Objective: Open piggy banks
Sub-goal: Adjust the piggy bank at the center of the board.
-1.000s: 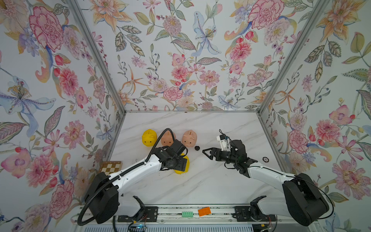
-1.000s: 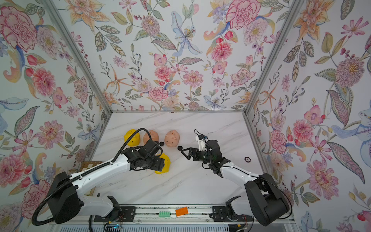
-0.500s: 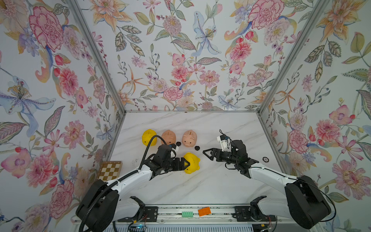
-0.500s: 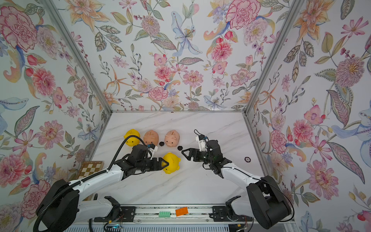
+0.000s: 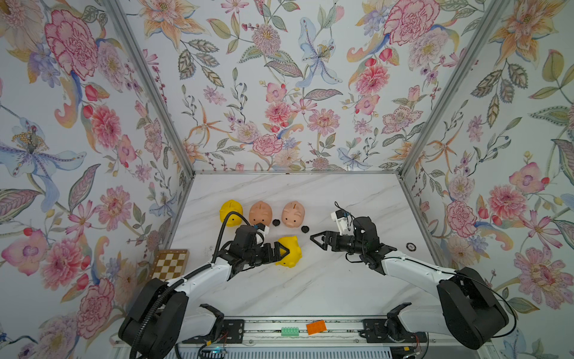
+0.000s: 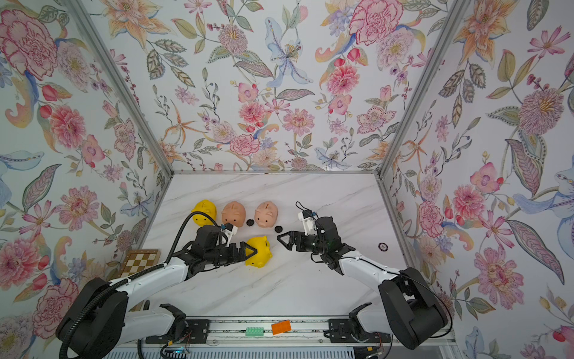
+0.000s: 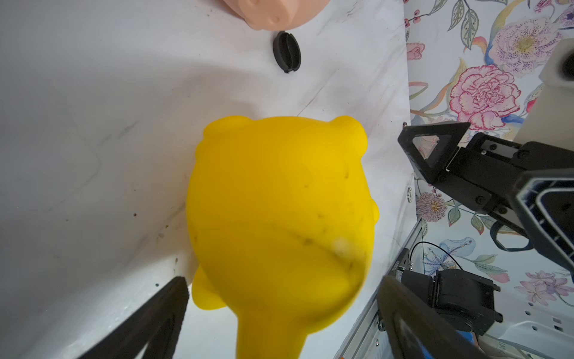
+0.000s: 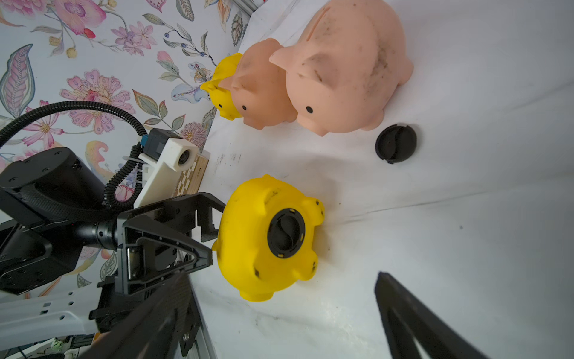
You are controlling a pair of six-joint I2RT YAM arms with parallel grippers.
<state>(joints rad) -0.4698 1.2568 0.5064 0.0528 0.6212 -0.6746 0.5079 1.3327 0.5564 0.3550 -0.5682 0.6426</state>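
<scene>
Right wrist view has the best angle: the yellow pig [image 8: 254, 248] lies on its side on the marble table [image 5: 310, 279], between the two arms. Its black belly plug [image 8: 285, 233] is seated and faces the right gripper [image 5: 315, 239], which hangs wide and empty nearby. The left gripper [image 8: 212, 230] is spread wide too, jaws either side of the pig's back, not squeezing as far as I can tell. It looks like light, hollow, smooth plastic, so I'd guess it rolls or squirts out easily. I'd clamp across the flanks, then pinch the plug's ridge and twist.
</scene>
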